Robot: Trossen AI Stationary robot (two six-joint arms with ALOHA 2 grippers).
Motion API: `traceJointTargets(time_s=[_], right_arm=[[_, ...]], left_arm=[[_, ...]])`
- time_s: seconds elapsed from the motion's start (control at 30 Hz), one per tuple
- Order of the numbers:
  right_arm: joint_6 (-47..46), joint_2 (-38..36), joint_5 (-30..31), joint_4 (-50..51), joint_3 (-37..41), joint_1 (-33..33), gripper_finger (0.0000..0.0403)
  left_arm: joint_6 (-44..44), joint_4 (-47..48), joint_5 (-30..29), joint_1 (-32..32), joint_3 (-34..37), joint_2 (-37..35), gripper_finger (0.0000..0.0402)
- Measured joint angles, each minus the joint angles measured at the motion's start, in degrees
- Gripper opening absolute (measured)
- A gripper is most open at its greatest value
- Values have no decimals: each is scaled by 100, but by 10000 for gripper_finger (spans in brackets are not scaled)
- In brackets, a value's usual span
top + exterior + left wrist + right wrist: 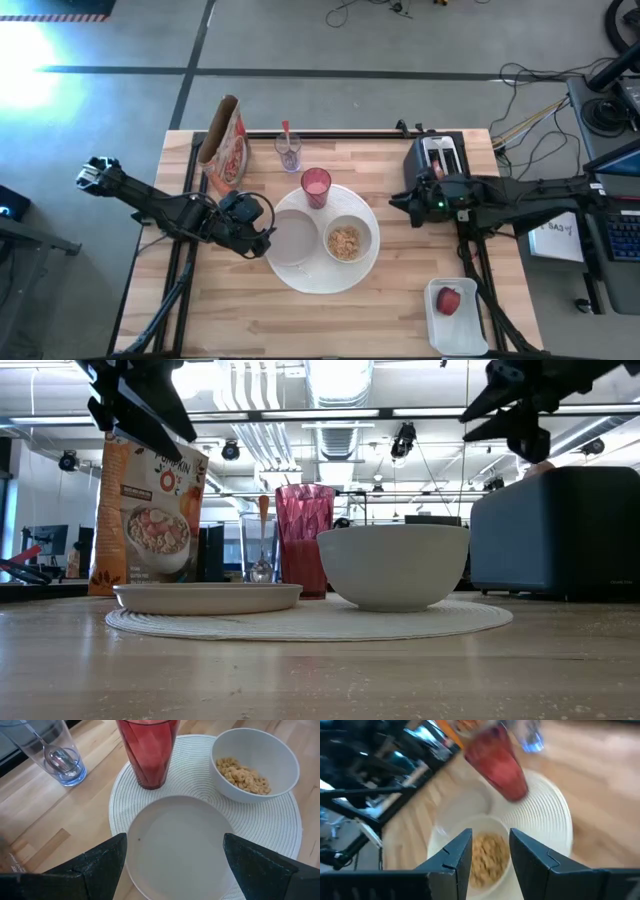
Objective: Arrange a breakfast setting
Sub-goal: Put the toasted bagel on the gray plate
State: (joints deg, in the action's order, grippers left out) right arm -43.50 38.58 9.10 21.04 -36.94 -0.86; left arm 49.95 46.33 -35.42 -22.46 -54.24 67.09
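High view: wooden desk (250,320) w/ round white woven mat (375,262) at centre. On the mat: shallow white dish (295,240) (left part), white bowl of cereal (346,241) (right part), pink tumbler (316,186) at the far edge. Beyond the mat, a clear glass (288,152) holding an orange-handled spoon (286,133); cereal bag (224,146) upright to its left. Black toaster (438,155) at far right; white tray (470,335) at near right corner w/ red apple (449,300) in it. Left tool (262,240) sits at the dish's left edge; right tool (398,204) is near the toaster, just right of the mat.

Low view: dish (207,597) and bowl (393,565) side by side on the mat (450,618); tumbler (303,540), glass (259,548) and bag (147,515) behind; toaster (555,530) at right. Arms enter from above; tools not resolvable here.

Left wrist view: left tool (174,851) wide open, empty, fingers (107,857) spread either side of the dish (180,840); not touching it. Tumbler (148,751), cereal bowl (254,764), glass w/ spoon (60,757) beyond.

Right wrist view: right tool (490,851) part open, nothing between the fingers (456,856); cereal bowl (487,851) below, tumbler (497,762) farther off.
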Motion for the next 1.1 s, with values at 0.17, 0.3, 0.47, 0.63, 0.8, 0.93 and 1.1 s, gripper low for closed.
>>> traceJointTargets(time_s=[0.17, 0.3, 0.47, 0.63, 0.8, 0.93, 1.1], right_arm=[[-1208, 768, -21, 1383, -743, 0, 121], [-1978, 1388, -337, 2720, -1243, -51, 121], [-2508, 2016, -564, 3744, -1836, -286, 121], [-2278, 2419, -418, 4149, -2519, -382, 121], [-1943, 2703, -266, 4480, -3172, -374, 124], [-1945, 2867, -226, 4947, -3528, -366, 141], [-2367, 3072, 464, 6045, -3965, -261, 166]], left_arm=[[-2, 17, 6, 0, 28, -2, 314], [-3, 130, 45, -13, 37, -7, 314], [-2, 180, 49, -72, 39, -4, 314], [-2, 281, 55, -103, 39, -17, 314], [-2, 305, 55, -103, 39, -50, 314], [0, 317, 54, -109, 39, -66, 314], [2, 392, 35, -109, 39, -187, 314]])
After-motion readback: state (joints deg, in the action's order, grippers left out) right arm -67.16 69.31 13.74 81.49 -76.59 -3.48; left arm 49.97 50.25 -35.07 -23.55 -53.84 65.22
